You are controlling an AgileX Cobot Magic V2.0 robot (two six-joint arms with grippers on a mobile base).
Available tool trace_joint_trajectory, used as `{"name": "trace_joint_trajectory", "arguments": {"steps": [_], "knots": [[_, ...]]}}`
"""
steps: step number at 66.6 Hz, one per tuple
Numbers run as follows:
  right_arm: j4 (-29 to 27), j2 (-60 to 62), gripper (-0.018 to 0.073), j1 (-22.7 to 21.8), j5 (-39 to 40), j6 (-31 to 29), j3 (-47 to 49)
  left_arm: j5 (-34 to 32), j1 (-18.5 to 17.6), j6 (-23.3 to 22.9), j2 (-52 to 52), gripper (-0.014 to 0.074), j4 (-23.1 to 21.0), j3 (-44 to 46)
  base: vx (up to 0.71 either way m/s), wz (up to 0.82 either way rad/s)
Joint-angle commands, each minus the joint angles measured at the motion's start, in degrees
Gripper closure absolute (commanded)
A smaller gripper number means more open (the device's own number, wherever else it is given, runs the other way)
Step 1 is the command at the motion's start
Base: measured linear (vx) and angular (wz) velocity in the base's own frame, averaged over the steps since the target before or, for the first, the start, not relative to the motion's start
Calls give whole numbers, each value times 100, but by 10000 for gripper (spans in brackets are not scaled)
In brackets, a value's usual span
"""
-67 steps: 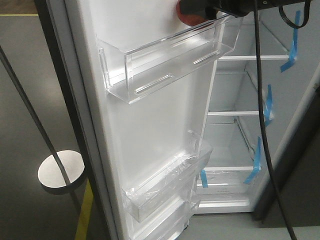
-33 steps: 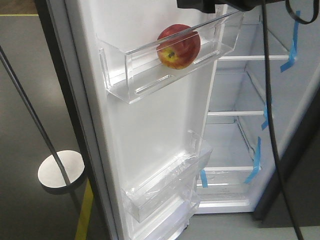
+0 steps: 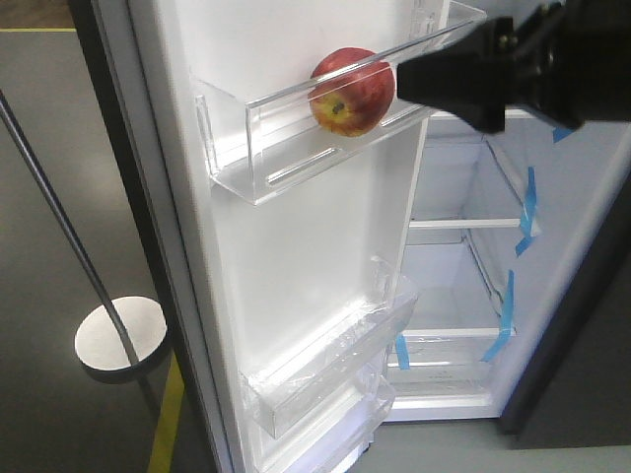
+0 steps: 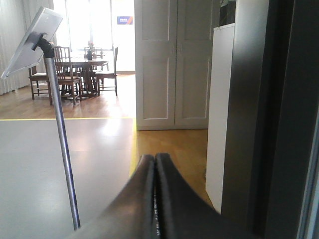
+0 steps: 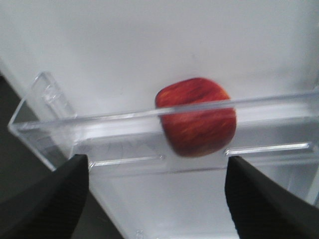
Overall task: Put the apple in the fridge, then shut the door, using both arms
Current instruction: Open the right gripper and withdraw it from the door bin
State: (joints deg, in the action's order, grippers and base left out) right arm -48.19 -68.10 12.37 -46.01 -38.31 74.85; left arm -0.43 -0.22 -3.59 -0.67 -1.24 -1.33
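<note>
Apple (image 3: 350, 94) in upper door bin (image 3: 264, 140); lower bin (image 3: 315, 370) beneath; fridge shelves (image 3: 458, 225) rightward.

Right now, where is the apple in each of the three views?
Front view: the apple sits upper centre, in the upper door bin.
Left wrist: not in it.
Right wrist: the apple is right of centre, behind the bin's clear front wall.
Shared landmark: that clear bin, in the front and right wrist views.
</note>
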Motion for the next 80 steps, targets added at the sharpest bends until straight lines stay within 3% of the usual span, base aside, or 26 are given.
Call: {"name": "trace_joint_trajectory", "arguments": {"steps": [1, 41, 74, 80], "knots": [[-504, 636, 21, -24, 321, -263, -539, -380, 12, -2, -76, 603, -44, -74, 0, 0], [-679, 3945, 21, -24, -68, 51, -3973, -380, 12, -2, -76, 603, -44, -74, 0, 0], [-518, 4997, 21, -24, -772, 200, -4775, -465, 12, -7, -76, 603, -44, -74, 0, 0], [-453, 4997, 21, -24, -790, 194, -4775, -612, 12, -207, -76, 603, -44, -74, 0, 0]]}}
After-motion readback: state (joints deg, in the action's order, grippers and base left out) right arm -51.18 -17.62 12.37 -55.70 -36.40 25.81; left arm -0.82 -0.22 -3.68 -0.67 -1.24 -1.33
